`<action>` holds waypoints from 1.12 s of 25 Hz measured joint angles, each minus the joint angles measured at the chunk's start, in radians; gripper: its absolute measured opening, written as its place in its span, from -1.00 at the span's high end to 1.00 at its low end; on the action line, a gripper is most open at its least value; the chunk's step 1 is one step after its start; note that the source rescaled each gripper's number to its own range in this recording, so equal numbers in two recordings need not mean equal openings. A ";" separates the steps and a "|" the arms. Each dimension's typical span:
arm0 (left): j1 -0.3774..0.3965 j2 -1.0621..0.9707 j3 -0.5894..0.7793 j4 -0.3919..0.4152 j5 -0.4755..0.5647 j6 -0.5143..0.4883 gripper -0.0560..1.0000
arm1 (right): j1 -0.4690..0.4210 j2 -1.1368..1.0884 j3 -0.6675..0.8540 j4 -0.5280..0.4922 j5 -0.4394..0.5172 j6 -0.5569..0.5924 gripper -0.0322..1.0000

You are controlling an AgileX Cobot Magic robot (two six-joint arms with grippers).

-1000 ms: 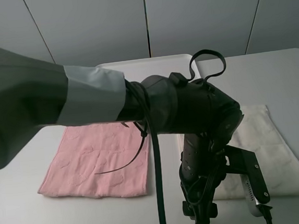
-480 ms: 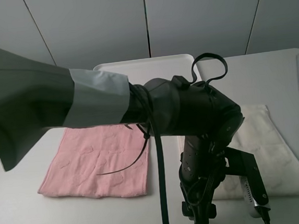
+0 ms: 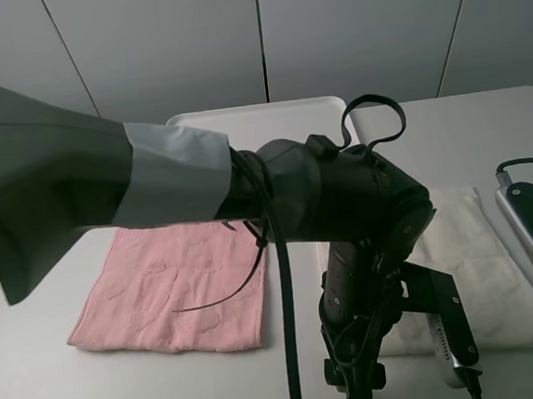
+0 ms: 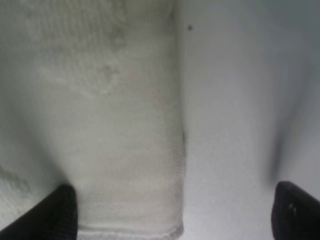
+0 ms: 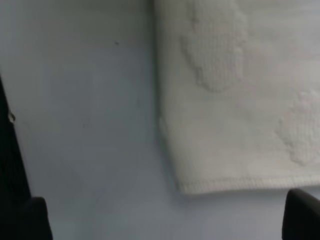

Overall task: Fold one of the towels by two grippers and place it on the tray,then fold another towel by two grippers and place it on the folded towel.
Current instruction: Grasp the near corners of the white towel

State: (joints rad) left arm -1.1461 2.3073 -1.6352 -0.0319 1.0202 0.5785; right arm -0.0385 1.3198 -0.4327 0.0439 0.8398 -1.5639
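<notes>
cream towel [image 3: 502,272] spread flat on the right side of the white surface [image 3: 485,134], faint embossed shapes in its pile, left part hidden behind the left arm [image 3: 341,202]. well apart from the tray.

in the left wrist view, one towel corner between the wide-open jaws of the left end effector [image 4: 177,215]: one black fingertip [image 4: 60,212] over the cloth, the other over bare surface just past the towel's edge. nothing gripped; contact with the cloth impossible to tell.

in the right wrist view, another corner of the same towel in front of the right end effector [image 5: 165,220], likewise spread wide and holding nothing, one fingertip [image 5: 302,217] near the hem, the other out over bare surface.

pink towel [image 3: 180,282] flat on the left side of the surface, apart from the cream one, a black cable [image 3: 286,347] hanging between the two.

white tray [image 3: 241,118] at the back of the surface, beyond the pink towel, its near edge behind the arm.

left arm reaching across the middle from the left, wrapped in a grey sleeve [image 3: 31,173] with a silver tape band [image 3: 171,170].

at the right border, a silver camera module [image 3: 531,232] above the cream towel's right edge.
</notes>
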 joint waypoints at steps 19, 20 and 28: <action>0.000 0.000 0.000 0.009 0.000 -0.007 -1.00 | 0.105 0.077 0.094 -0.005 -0.171 -0.089 -1.00; 0.000 0.000 0.000 0.009 0.000 -0.007 -1.00 | 0.109 0.089 0.094 -0.007 -0.176 -0.087 -1.00; 0.000 0.000 0.000 0.011 0.000 -0.007 -1.00 | 0.119 0.154 0.094 -0.017 -0.218 -0.061 -1.00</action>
State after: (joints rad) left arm -1.1461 2.3073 -1.6352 -0.0214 1.0202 0.5712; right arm 0.0801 1.4742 -0.3391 0.0269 0.6219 -1.6245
